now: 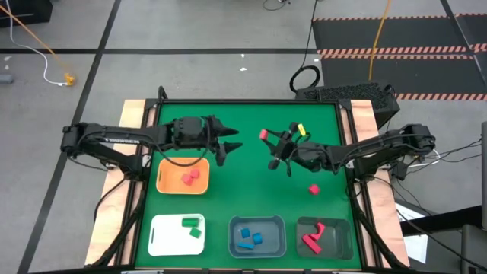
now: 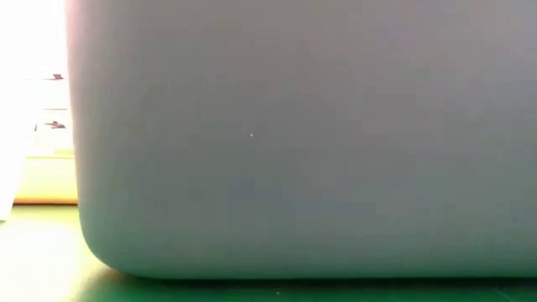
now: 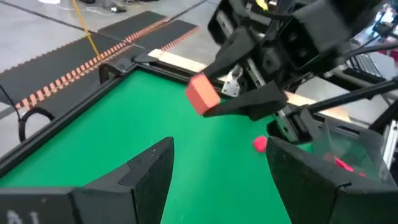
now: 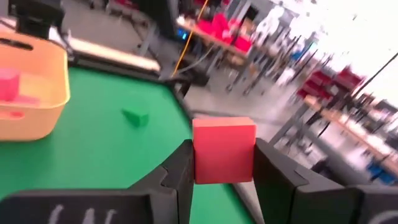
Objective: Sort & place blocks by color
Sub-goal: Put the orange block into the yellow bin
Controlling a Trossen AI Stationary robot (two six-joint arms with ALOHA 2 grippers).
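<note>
My right gripper [image 1: 268, 140] hovers over the middle of the green mat, shut on a red cube [image 1: 264, 135]. My left gripper [image 1: 234, 138] is open just left of it, above the orange tray [image 1: 163, 180]; it touches nothing. One loose red block [image 1: 313, 189] lies on the mat. A small green block [image 4: 135, 116] rests on the mat in the right wrist view. Two red blocks [image 1: 189, 177] lie in the orange tray, green ones [image 1: 192, 224] in the white tray, blue ones [image 1: 249, 237] in the blue-grey tray, red pieces [image 1: 313, 237] in the dark tray. My right gripper pinches the red cube [image 4: 224, 149] by two opposite faces between its two fingers [image 4: 177, 171]. The cube sits at their free ends [image 3: 202, 94]. The fingers come about level from the table's right side. The cube is lifted clear of the mat.
Three trays line the near edge: white [image 1: 156, 243], blue-grey [image 1: 234, 245], dark grey [image 1: 344, 245]. A raised dark frame [image 1: 251, 102] borders the mat. A pale grey tray wall [image 2: 294, 143] fills the low view. The two grippers stand close together.
</note>
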